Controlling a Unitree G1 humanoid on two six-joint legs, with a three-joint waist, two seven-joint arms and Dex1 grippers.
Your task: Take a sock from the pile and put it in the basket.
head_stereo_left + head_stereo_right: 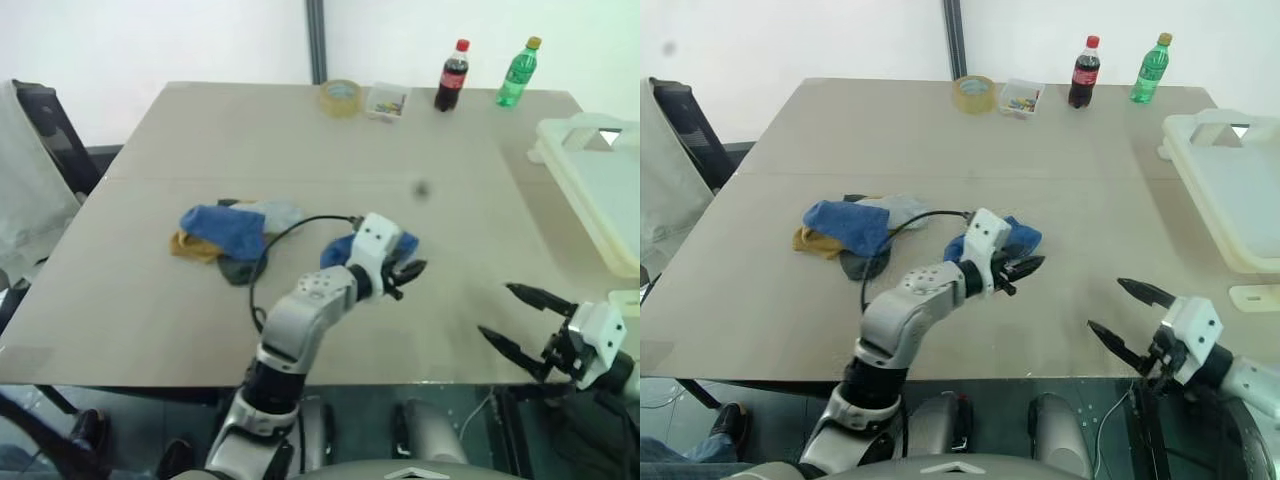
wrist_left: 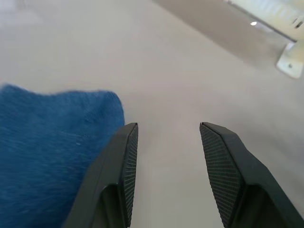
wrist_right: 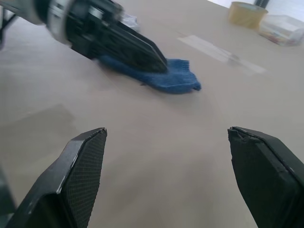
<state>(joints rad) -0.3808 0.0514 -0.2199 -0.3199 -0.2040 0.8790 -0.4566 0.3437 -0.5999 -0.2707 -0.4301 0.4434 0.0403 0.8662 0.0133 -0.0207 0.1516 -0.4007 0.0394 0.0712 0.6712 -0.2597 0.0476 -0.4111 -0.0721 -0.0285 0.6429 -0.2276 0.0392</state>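
Blue sock lies flat, right beside the left tool

The left tool (image 1: 408,270) has its two fingers spread apart, pinching nothing. The sock (image 3: 164,77) lies flat on the surface (image 1: 300,140), touching its side, stretched toward the pile (image 1: 232,240). The right tool (image 1: 515,318), spread wide, is farther away. The basket (image 1: 590,170) sits far right.

I count two tools: the left tool (image 1: 408,270) and the right tool (image 1: 513,315). On the surface (image 1: 300,150) I see two bottles, one cola bottle (image 1: 452,76) and one green bottle (image 1: 517,73). There is one tape roll (image 1: 340,97), one small clear box (image 1: 386,102) and one basket (image 1: 600,180). One blue sock (image 3: 175,78) lies apart from one pile (image 1: 230,235), where I make out one more blue sock; the rest there I cannot count surely.
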